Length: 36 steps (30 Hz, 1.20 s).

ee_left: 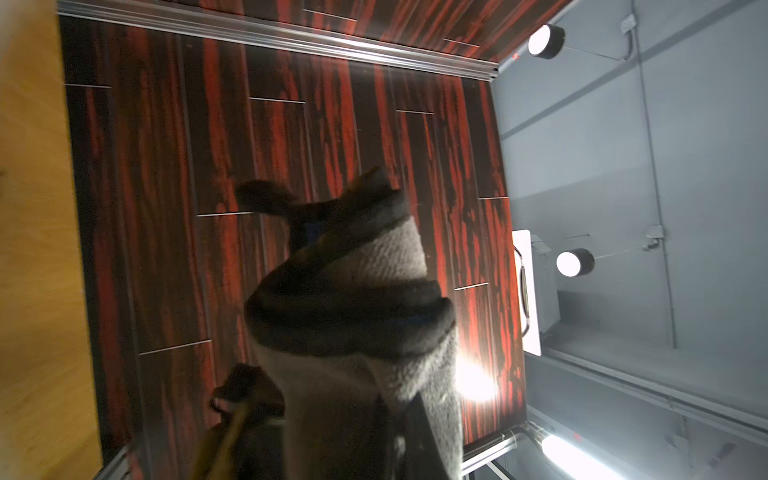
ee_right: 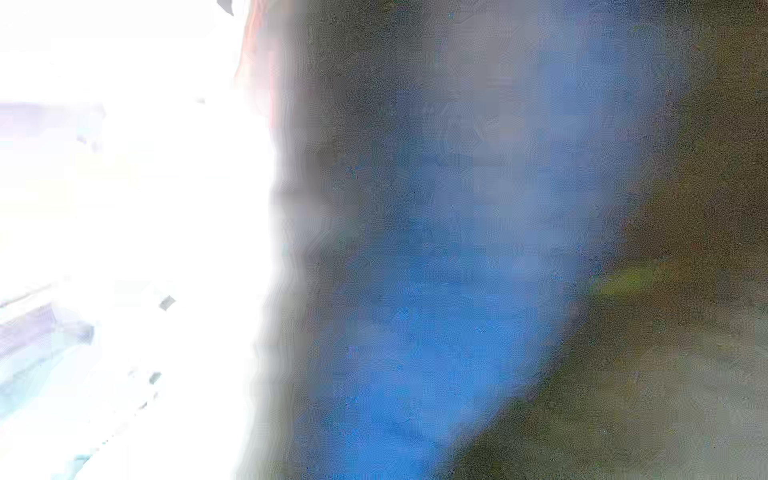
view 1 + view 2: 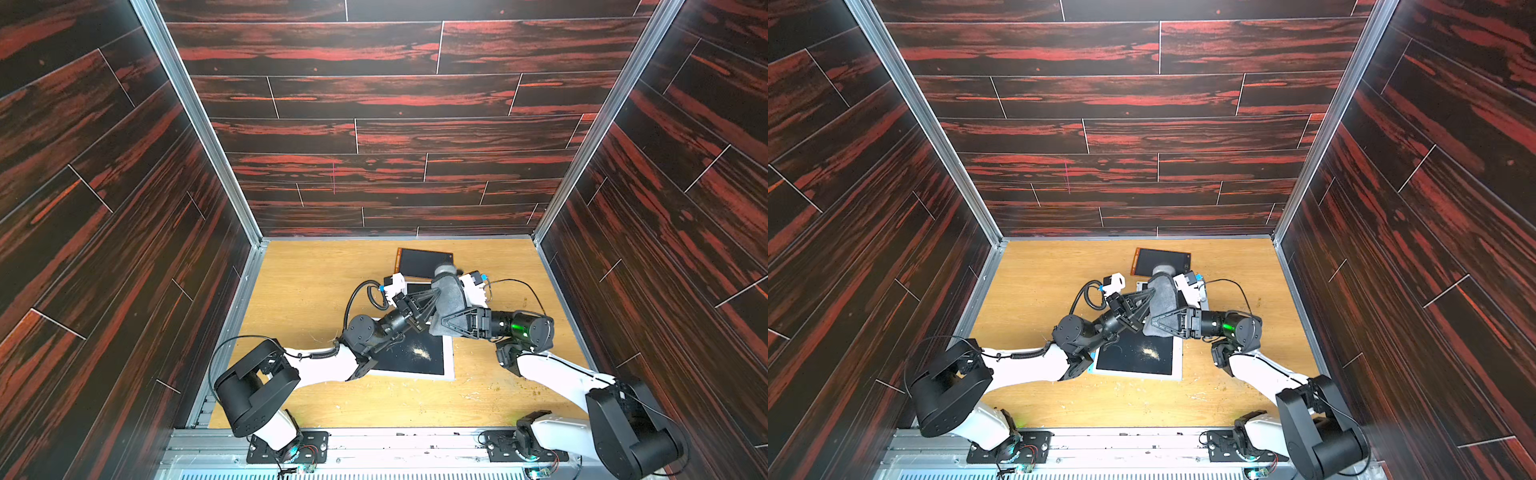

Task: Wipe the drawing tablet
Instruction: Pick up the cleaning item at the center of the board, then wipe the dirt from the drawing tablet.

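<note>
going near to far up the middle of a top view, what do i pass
metal rail → table → white-framed tablet → orange-edged dark tablet → back wall; grey cloth left out, it overlaps both tablets

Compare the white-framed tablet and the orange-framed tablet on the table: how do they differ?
The white-framed tablet has pale crumbs on its screen; the orange-framed tablet looks clean where visible. The white-framed one lies nearer the robot's base; the orange-framed one lies farther back. Both lie flat and have dark screens.
</note>
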{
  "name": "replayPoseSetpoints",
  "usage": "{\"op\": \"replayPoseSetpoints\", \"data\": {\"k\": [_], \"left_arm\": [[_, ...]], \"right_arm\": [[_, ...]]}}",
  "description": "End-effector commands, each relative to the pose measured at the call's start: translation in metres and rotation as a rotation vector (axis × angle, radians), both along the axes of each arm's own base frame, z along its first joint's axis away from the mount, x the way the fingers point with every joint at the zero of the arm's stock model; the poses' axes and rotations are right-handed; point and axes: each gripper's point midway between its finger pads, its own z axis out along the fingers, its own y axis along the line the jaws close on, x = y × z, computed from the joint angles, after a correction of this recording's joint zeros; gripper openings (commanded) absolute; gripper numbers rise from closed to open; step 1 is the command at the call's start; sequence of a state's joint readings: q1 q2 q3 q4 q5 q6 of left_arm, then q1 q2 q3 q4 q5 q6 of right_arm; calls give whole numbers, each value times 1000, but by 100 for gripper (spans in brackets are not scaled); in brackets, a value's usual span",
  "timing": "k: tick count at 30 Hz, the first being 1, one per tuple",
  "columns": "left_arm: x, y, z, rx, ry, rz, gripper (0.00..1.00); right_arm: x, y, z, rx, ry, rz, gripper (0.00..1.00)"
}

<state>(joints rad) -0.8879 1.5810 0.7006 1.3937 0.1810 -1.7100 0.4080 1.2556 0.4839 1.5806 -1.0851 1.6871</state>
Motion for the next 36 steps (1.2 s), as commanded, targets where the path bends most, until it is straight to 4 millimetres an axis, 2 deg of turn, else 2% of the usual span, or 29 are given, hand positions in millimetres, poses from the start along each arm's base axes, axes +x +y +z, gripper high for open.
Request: {"op": "replayPoseSetpoints", "data": {"k": [1,4,7,11,12,13,14,15,16,18,20,21,24,27,29,33,36], "left_arm": [[-3,11,11,-23,-32,21,0],[-2,17,13,-25,-36,35,0],[-2,22,15,-30,-40,45,0],[-4,22,15,-22,-50,29,0],[-6,23,13,-6,-70,28,4],[-5,26,9,28,-89,22,12],[-4,29,0,78,-95,22,22],[0,33,-18,169,-83,33,33],[2,39,-36,268,-73,49,39],[7,57,-82,555,-68,107,49],[5,84,-111,863,-83,172,58],[4,100,-122,1015,-85,198,59],[0,137,-141,1286,-91,243,58],[-6,152,-163,1414,-78,212,54],[-11,158,-182,1480,-45,174,50],[-20,170,-226,1599,22,106,45],[-22,175,-247,1626,46,106,45]], "right_arm": [[-10,-4,20,38,-81,8,44],[-10,-3,16,26,-63,10,17],[-7,-3,9,13,-43,3,1],[2,-2,-5,-34,-11,-16,0],[6,-1,-11,-69,27,-19,0],[10,-1,-18,-109,51,-27,0],[14,-2,-24,-147,71,-41,0],[19,-4,-32,-205,104,-70,0],[24,-6,-44,-295,121,-133,0],[40,-21,-64,-589,2,-362,0],[50,-39,-87,-810,-27,-463,0],[56,-46,-98,-868,-2,-499,0],[58,-42,-129,-938,80,-471,0],[65,-39,-162,-1092,64,-505,0],[64,-25,-177,-1150,38,-476,0],[59,17,-211,-1256,-13,-368,0],[61,39,-238,-1335,-38,-327,0]]}}
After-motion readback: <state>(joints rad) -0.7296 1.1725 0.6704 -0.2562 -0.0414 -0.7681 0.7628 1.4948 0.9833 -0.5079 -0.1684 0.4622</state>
